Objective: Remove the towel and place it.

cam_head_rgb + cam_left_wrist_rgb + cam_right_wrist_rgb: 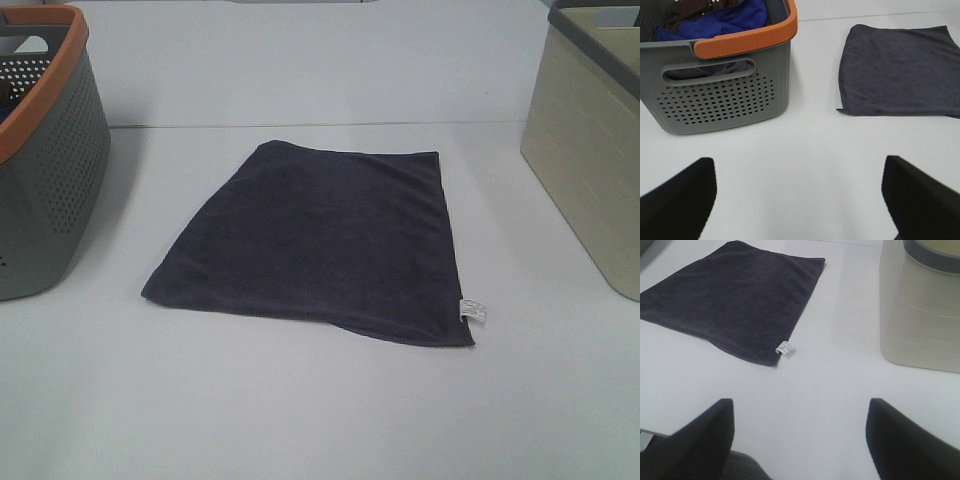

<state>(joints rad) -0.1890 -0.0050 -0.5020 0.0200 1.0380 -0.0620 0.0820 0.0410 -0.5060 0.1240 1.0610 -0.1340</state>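
From the high camera I see the towel (pixel 320 245) spread flat mid-frame on the table (pixel 300 420), between the grey basket (pixel 45 160) at left and the beige basket (pixel 590 150) at right; neither arm shows here

My left gripper (pixel 800 195) hangs with fingers wide apart over bare table, towel upper right, basket of clothes upper left

My right gripper (pixel 797 440) is likewise spread, the white tag (pixel 785 348) just above centre, so I judge that corner the easiest pinch

White table (pixel 320 420) across the whole frame, evenly lit, soft shadows. Faint seam running across the upper part. Grey basket (pixel 45 150) with orange rim at upper left, beige basket (pixel 590 150) at upper right.
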